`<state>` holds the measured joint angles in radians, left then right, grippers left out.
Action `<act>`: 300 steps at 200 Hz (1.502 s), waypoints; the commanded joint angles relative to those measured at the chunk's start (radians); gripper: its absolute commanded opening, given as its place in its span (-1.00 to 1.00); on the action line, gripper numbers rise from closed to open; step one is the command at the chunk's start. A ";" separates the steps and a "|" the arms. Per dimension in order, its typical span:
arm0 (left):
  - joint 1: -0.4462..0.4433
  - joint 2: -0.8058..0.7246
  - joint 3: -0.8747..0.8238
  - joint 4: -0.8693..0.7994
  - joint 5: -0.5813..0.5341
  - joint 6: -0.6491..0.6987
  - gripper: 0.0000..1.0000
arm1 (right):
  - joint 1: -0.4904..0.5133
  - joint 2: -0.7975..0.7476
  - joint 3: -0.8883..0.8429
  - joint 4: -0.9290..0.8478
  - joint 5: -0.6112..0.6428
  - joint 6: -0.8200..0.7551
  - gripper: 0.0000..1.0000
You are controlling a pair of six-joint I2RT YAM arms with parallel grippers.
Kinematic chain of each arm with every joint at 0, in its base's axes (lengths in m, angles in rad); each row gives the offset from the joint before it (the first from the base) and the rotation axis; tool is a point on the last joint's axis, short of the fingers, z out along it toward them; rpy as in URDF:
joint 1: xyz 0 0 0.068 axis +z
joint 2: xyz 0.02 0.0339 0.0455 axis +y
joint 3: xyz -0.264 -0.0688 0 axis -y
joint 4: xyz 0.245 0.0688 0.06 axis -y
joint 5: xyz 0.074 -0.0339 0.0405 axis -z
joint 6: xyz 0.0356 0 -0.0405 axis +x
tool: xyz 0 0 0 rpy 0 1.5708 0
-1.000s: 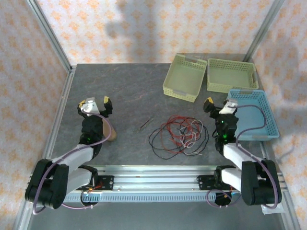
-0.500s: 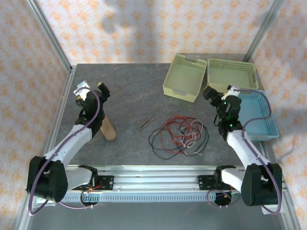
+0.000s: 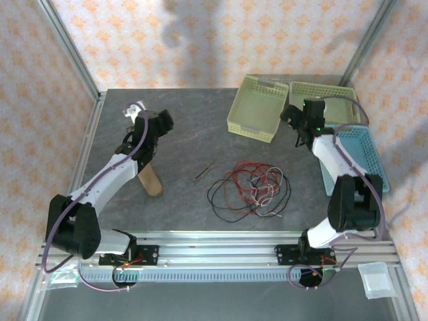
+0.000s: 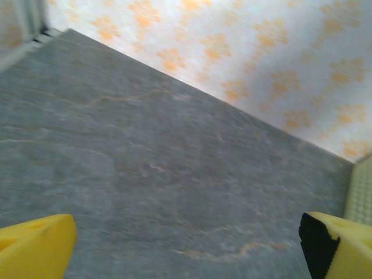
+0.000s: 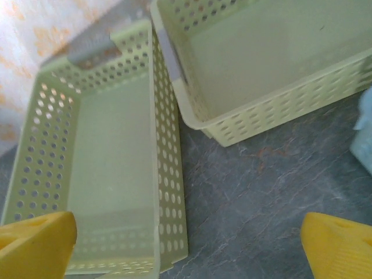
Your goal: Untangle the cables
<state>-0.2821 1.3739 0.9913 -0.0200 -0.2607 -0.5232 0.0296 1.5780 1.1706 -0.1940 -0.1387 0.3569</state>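
The cables (image 3: 249,190) lie as one loose tangle on the grey table, front of centre: red loops (image 3: 239,179), a black loop (image 3: 215,200) and a whitish-grey wire (image 3: 269,192) cross each other. My left gripper (image 3: 160,124) hangs over bare table at the far left, well away from the tangle. In the left wrist view it (image 4: 186,256) is open, its yellow fingertips (image 4: 35,244) wide apart with nothing between. My right gripper (image 3: 294,119) is at the far right between two baskets, open (image 5: 186,250) and empty over the table.
Two yellow-green perforated baskets (image 3: 257,107) (image 3: 328,93) stand at the back right, seen close in the right wrist view (image 5: 165,174) (image 5: 279,110). A blue basket (image 3: 378,167) sits at the right edge. A short dark stick (image 3: 202,174) and a brown block (image 3: 151,180) lie left of the tangle.
Both arms have stretched away from their bases toward the far side, the left gripper going up and right, the right gripper up to the baskets. The cables have not moved.
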 commanded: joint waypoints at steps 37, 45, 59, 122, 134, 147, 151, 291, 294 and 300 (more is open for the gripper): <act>-0.147 0.145 0.152 -0.040 0.127 -0.007 0.99 | 0.079 0.250 0.336 -0.344 0.081 -0.075 0.87; -0.165 0.167 0.172 -0.043 0.137 -0.005 0.99 | 0.081 0.295 0.385 -0.384 0.096 -0.062 0.80; -0.208 0.194 0.202 -0.046 0.142 0.011 0.99 | 0.084 0.365 0.455 -0.422 0.124 -0.052 0.67; -0.344 0.289 0.257 0.004 0.223 -0.057 0.99 | 0.089 0.566 0.636 -0.462 0.134 -0.059 0.24; -0.352 0.292 0.254 0.030 0.231 -0.057 0.98 | 0.088 0.578 0.640 -0.445 0.126 -0.056 0.15; -0.354 0.288 0.243 0.055 0.217 -0.086 0.99 | 0.088 0.596 0.654 -0.433 0.111 -0.064 0.05; -0.354 0.286 0.242 0.057 0.208 -0.089 0.99 | 0.091 0.603 0.658 -0.432 0.109 -0.067 0.01; -0.233 0.214 0.269 -0.310 -0.145 -0.217 0.99 | 0.282 0.624 0.721 -0.442 0.154 -0.089 -0.88; -0.223 0.210 0.264 -0.313 -0.136 -0.221 0.99 | 0.291 0.629 0.728 -0.444 0.153 -0.085 -0.88; -0.202 0.199 0.247 -0.300 -0.106 -0.222 0.99 | 0.310 0.639 0.741 -0.443 0.150 -0.077 -0.88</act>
<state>-0.5591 1.6310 1.2430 -0.2199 -0.3202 -0.6479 0.2573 2.2150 1.8496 -0.6083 -0.0139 0.2546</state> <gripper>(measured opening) 0.990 0.089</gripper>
